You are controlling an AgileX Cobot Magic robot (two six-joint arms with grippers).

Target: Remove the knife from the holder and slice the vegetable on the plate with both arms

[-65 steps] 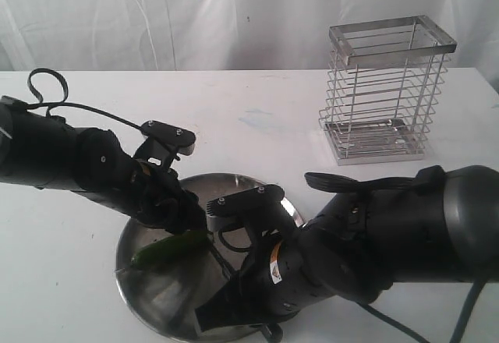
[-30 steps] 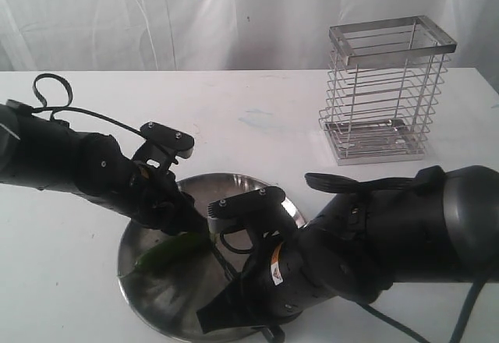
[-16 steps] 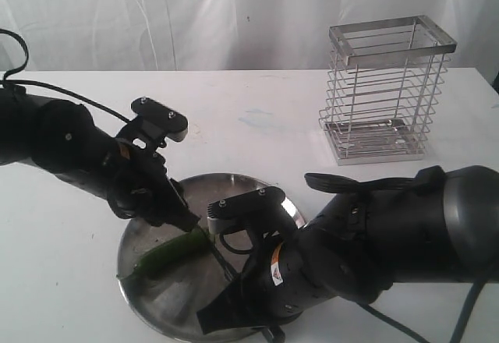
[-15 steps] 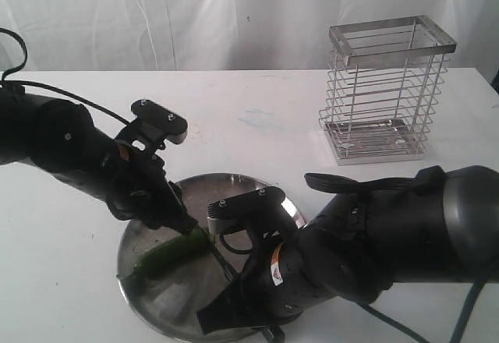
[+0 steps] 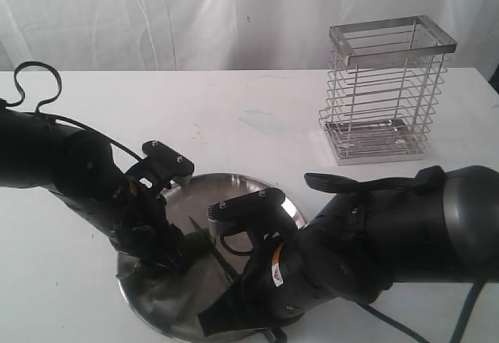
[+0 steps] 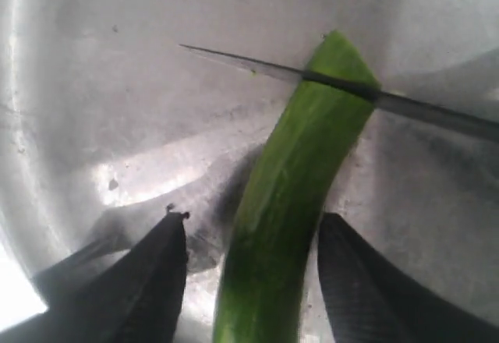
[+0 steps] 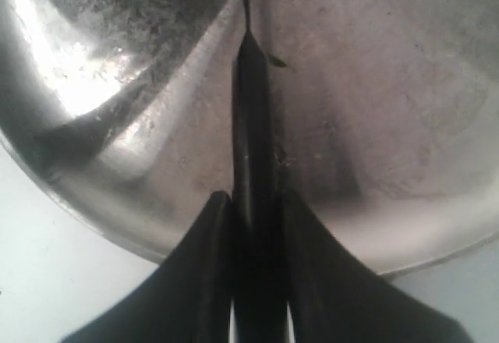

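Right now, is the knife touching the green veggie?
Touching. The left wrist view shows the knife with its blade lying straight across the vegetable near its cut end, with no gap between them.

- Plate [image 5: 234,178]: bare metal, shiny, finely scratched, with dull smears and bright glare.
- Knife [image 7: 251,164]: matt black handle; dark smooth blade with a faint sheen.
- Vegetable [image 6: 288,203]: glossy green skin, faintly streaked.
- Holder [image 5: 386,93]: thin silver wire with a flat polished metal rim.
- Worktop [image 5: 257,109]: white, matt, faintly smudged.
- Left arm [image 5: 70,171], right arm [image 5: 405,226]: black plastic-looking casings, low sheen.
- Backdrop [image 5: 156,15]: white creased cloth.
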